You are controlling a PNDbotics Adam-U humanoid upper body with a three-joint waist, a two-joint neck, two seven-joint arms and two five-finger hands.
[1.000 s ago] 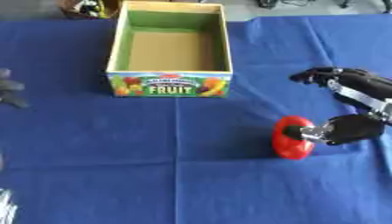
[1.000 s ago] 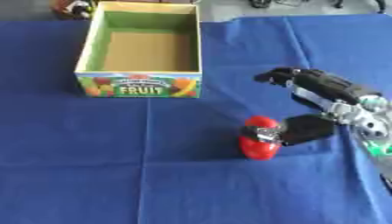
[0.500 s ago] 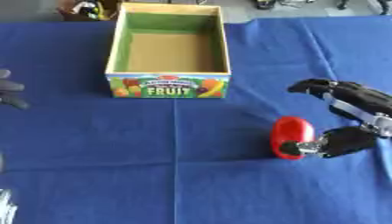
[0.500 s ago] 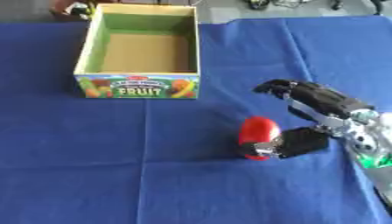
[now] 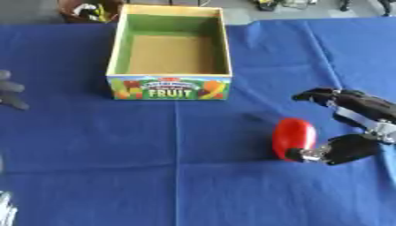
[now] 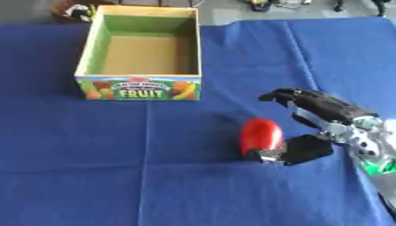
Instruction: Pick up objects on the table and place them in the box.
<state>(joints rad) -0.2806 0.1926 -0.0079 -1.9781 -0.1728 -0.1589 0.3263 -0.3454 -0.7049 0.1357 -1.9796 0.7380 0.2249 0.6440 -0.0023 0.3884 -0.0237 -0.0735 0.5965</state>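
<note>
A smooth red oval object (image 5: 294,137) lies on the blue cloth, to the right of the middle. My right hand (image 5: 357,128) is beside it on the right, open. Its thumb (image 5: 325,153) touches the object's lower right end, while the dark fingers (image 5: 325,95) reach out above and to the right of it without touching. The fruit box (image 5: 170,88), green inside with a brown floor, stands empty at the back left of the middle. Grey fingers of my left hand (image 5: 9,90) show at the left edge, spread and idle.
A brown basket (image 5: 85,9) with small things sits beyond the box's far left corner. A pale object (image 5: 5,212) shows at the lower left corner. Blue cloth (image 5: 154,167) covers the whole table.
My right hand has dropped toward the near edge, and its thumb now sits lower against the red object. The red object and the box stay in place.
</note>
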